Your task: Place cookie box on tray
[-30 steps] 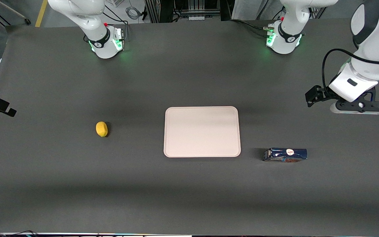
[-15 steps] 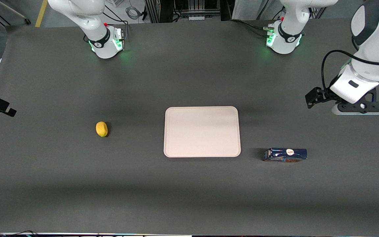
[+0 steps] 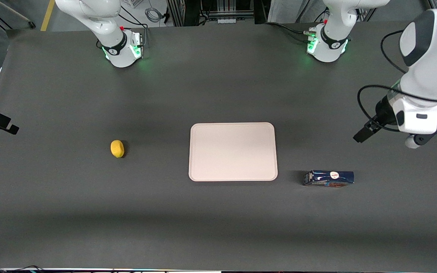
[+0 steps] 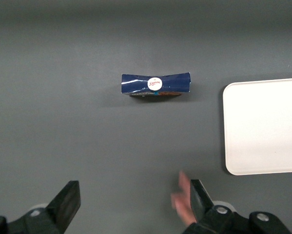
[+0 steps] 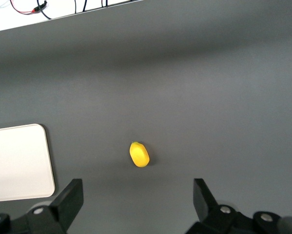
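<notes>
**Wrist turned over the box end of the table**

Since a second ago the left arm's gripper (image 4: 131, 202) has swung round and nearer the front camera, fingers spread wide, holding nothing, above bare table. The cookie box (image 3: 328, 178) lies unmoved just beside the tray (image 3: 233, 151), not touching it.

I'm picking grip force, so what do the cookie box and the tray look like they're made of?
The cookie box looks like thin glossy printed cardboard: light glints on its dark blue top and its edges are creased. The tray looks like smooth matte plastic, pale and uniform with a moulded rim; melamine is possible. The gripper is open above the table, farther from the front camera than the box.
</notes>
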Robot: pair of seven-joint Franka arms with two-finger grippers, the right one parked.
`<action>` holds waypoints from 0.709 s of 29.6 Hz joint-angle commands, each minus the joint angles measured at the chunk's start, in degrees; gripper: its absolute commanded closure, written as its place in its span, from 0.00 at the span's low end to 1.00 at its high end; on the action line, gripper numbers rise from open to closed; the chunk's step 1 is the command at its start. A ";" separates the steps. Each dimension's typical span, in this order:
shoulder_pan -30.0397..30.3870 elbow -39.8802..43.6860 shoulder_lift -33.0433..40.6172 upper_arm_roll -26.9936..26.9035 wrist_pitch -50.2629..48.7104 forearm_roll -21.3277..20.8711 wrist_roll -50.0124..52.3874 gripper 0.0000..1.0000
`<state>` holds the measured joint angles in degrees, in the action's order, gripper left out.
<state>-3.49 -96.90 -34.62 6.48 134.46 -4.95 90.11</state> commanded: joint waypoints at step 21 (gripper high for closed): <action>0.06 19.01 12.65 -0.07 -40.13 4.24 -12.05 0.89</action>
<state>-3.43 -82.92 -25.28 6.53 103.54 -3.64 81.41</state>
